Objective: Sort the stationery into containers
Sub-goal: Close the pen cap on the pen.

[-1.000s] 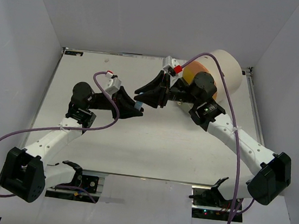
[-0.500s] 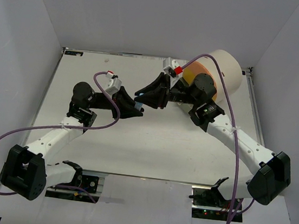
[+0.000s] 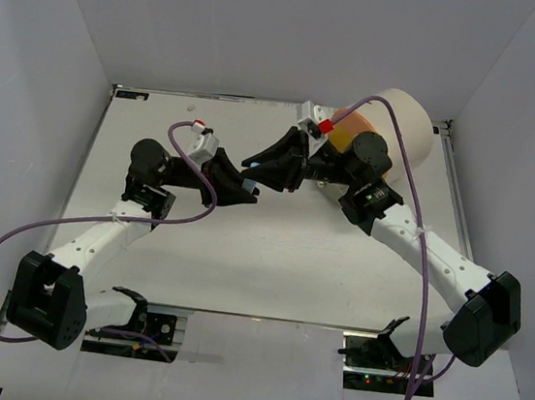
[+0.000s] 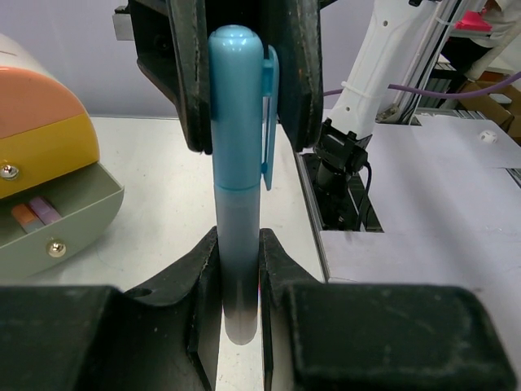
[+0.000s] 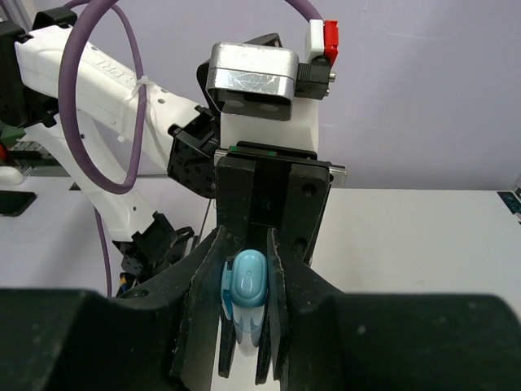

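The blue pen [image 4: 236, 163] was pinched at its barrel by the left gripper [image 4: 238, 252] and at its cap by the right gripper [image 5: 244, 273], over mid-table; open tabletop [image 3: 240, 265] was seen toward the near edge.

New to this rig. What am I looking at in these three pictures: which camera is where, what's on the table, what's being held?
These are two small robot arms, a left arm and a right arm, bolted to the near edge of a white table. The overhead picture looks down from behind them. The other two pictures come from a camera on each wrist, looking along that arm's own fingers. The left tool grips the barrel of a light-blue pen, and the right tool is closed on its capped end, so both hold the one pen between them. At the far right lies a cream cylinder of drawers. Its grey-olive drawer is open, with orange and purple pieces inside.
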Controlling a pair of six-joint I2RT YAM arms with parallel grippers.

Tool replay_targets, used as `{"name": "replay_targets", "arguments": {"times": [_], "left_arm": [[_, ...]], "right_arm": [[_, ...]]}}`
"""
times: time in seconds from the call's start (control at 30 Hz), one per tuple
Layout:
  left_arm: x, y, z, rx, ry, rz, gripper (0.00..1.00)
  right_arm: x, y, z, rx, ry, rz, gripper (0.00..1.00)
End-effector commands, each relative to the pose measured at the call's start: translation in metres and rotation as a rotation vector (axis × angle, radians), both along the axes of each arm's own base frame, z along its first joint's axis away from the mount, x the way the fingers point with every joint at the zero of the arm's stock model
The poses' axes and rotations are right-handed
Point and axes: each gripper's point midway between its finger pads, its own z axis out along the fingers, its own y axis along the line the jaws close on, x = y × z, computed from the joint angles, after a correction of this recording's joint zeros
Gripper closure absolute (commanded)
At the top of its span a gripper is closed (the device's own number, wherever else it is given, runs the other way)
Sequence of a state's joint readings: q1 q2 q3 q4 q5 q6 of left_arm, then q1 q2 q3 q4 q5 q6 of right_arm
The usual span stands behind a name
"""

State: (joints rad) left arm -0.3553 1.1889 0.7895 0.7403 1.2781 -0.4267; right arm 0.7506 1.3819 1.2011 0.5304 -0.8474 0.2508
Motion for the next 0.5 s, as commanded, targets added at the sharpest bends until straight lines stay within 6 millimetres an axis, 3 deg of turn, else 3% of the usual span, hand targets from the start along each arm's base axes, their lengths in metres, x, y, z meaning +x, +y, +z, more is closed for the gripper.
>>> {"name": "replay_targets", "arguments": {"times": [0.0,0.47], "left_arm": [[-0.006,0.002,0.073,-0.117,-0.272,0.025,1.00],[-0.003,0.002,0.098,-0.149,-0.357,0.047,1.00]], "right_arm": [[-0.006,0.007,-0.063,-0.182,0.141,0.071,0.92],[0.000,0.010,-0.098,-0.280,0.206,0.055,0.92]]}}
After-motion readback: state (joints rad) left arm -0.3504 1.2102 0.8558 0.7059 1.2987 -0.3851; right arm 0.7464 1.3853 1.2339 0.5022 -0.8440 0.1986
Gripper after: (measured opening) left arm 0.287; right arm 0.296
